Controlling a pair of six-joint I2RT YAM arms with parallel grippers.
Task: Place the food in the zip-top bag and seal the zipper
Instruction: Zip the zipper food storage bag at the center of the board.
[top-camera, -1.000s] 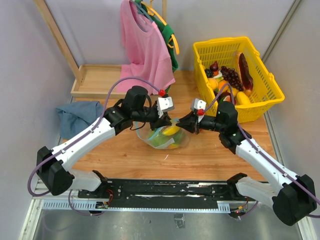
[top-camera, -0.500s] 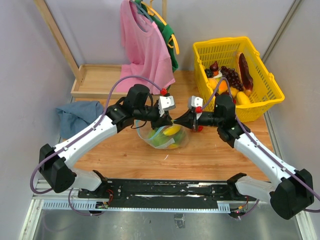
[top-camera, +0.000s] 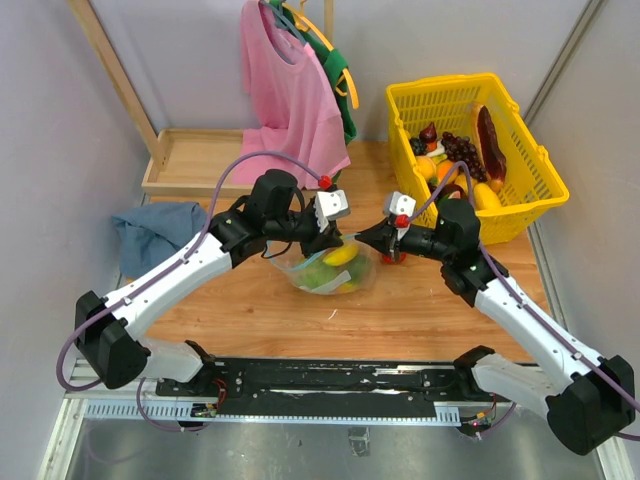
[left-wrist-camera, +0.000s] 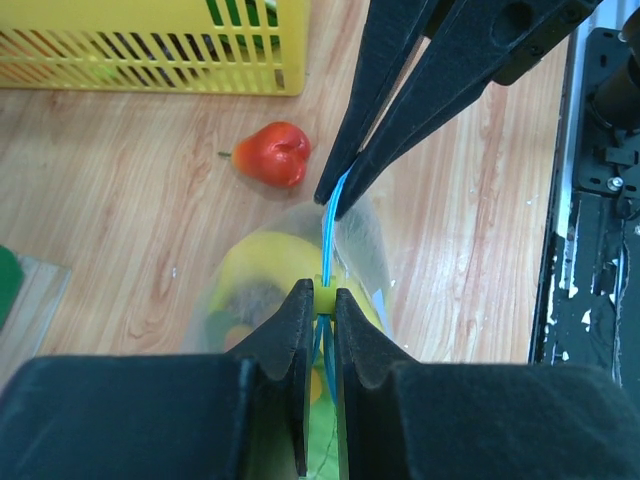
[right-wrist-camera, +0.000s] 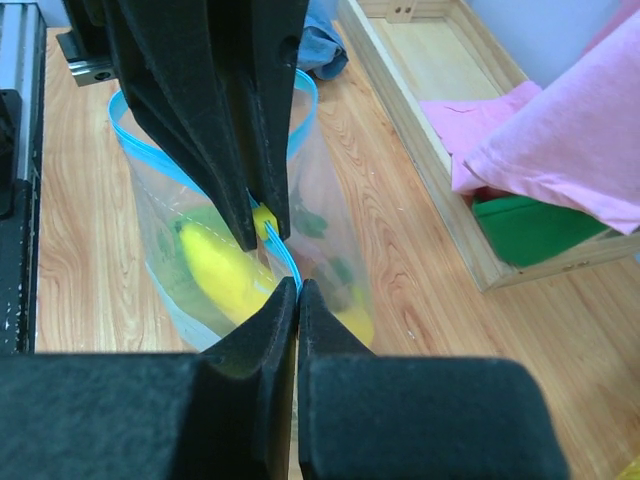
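The clear zip-top bag (top-camera: 330, 272) hangs between my two grippers over the wooden table, with a yellow banana-like fruit (right-wrist-camera: 225, 272) and green food inside. My left gripper (left-wrist-camera: 322, 295) is shut on the small yellow slider (left-wrist-camera: 325, 292) of the teal-blue zipper (left-wrist-camera: 331, 228). My right gripper (right-wrist-camera: 297, 288) is shut on the zipper strip (right-wrist-camera: 283, 255) close beside the slider (right-wrist-camera: 264, 222). In the top view the left gripper (top-camera: 337, 236) and right gripper (top-camera: 366, 240) face each other, a short way apart. A red fruit (left-wrist-camera: 270, 152) lies on the table by the bag.
A yellow mesh basket (top-camera: 520, 150) with grapes and more toy food stands at the back right. A pink shirt (top-camera: 290, 95) hangs at the back over a wooden tray (top-camera: 195, 160). A blue cloth (top-camera: 155, 230) lies at the left.
The two grippers came together tip to tip half a second ago and have since drawn slightly apart along the zipper. The bag stays held between them.
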